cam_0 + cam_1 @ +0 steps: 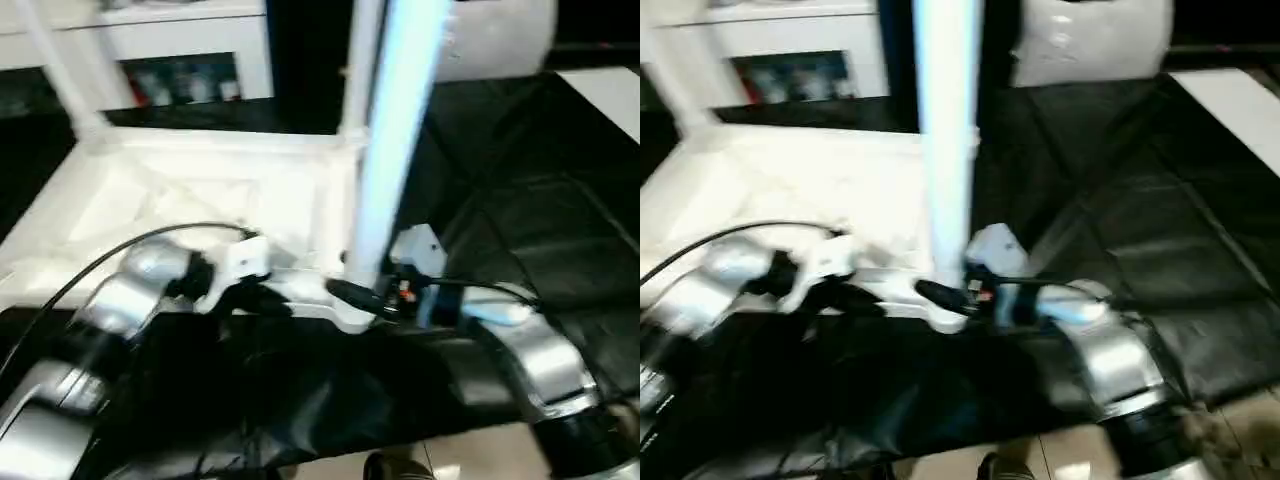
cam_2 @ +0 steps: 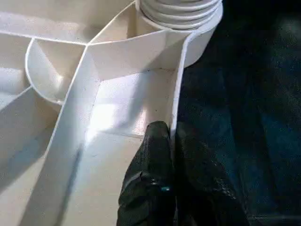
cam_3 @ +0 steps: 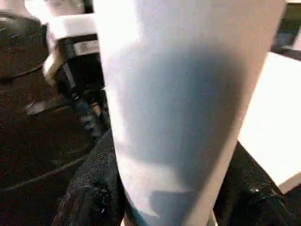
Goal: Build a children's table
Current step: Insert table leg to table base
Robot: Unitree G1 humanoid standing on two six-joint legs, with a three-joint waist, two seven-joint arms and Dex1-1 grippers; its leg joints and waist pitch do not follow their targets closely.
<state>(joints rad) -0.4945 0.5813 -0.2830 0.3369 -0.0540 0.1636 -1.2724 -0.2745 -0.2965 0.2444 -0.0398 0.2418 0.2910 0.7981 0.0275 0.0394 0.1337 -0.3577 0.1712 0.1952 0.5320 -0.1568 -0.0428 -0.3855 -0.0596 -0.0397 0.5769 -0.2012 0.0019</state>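
Note:
The children's table top [image 1: 190, 195] lies upside down on the black work table, ribbed underside up. A long white leg [image 1: 395, 150] stands upright at its near right corner socket [image 1: 350, 315]. My right gripper [image 3: 174, 197] is shut on this leg low down, with a black finger [image 3: 89, 188] on either side. My left gripper [image 2: 173, 141] is shut on the top's near rim wall [image 2: 176, 94], close to that socket [image 2: 181, 14]. Two more legs stand at the far left corner [image 1: 60, 70] and the far right corner [image 1: 358, 60].
A white shelf unit [image 1: 180, 40] stands behind the work table, with a white bag [image 1: 495, 35] at the back right. A flat white panel [image 1: 610, 95] lies at the right edge. A black cable [image 1: 120, 250] arcs over my left forearm. Light floor [image 1: 480, 455] shows below the table's front edge.

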